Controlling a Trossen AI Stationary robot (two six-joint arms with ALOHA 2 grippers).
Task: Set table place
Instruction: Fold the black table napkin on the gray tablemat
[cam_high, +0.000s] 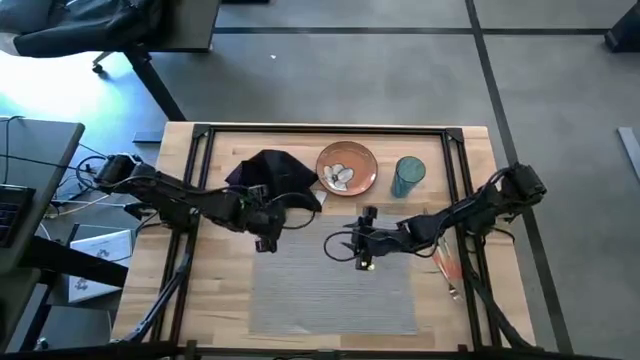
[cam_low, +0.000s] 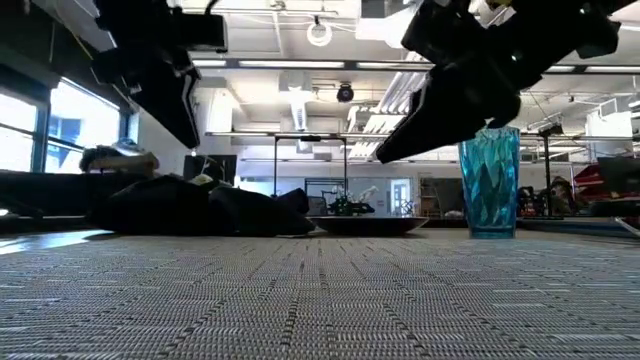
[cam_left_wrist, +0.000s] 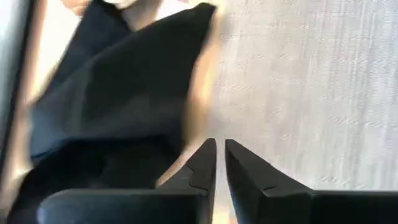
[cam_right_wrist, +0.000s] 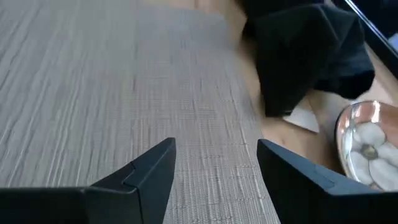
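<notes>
Light butcher-block wooden table (cam_high: 215, 300) with thin black frame rails fills the centre of the high view. Grey woven rectangular placemat (cam_high: 330, 280) lies flat in the lower middle of the tabletop. Crumpled black cloth napkin (cam_high: 275, 175) sits just off the mat's upper left corner, in the upper middle of the frame. Orange-brown round plate with pale pattern (cam_high: 347, 168) rests immediately right of the napkin, and a blue faceted glass tumbler (cam_high: 408, 177) stands upright right of the plate. Orange-handled cutlery (cam_high: 447, 265) lies on bare wood beside the mat's right edge; individual pieces cannot be told apart. Left gripper (cam_high: 268, 240) hovers at the mat's upper left corner, just below the napkin; in the left wrist view its fingers (cam_left_wrist: 202, 165) are nearly together with only a thin gap, holding nothing. Right gripper (cam_high: 335, 247) hangs over the upper middle of the mat, jaws spread wide and empty in the right wrist view, pointed toward the napkin and plate.
</notes>
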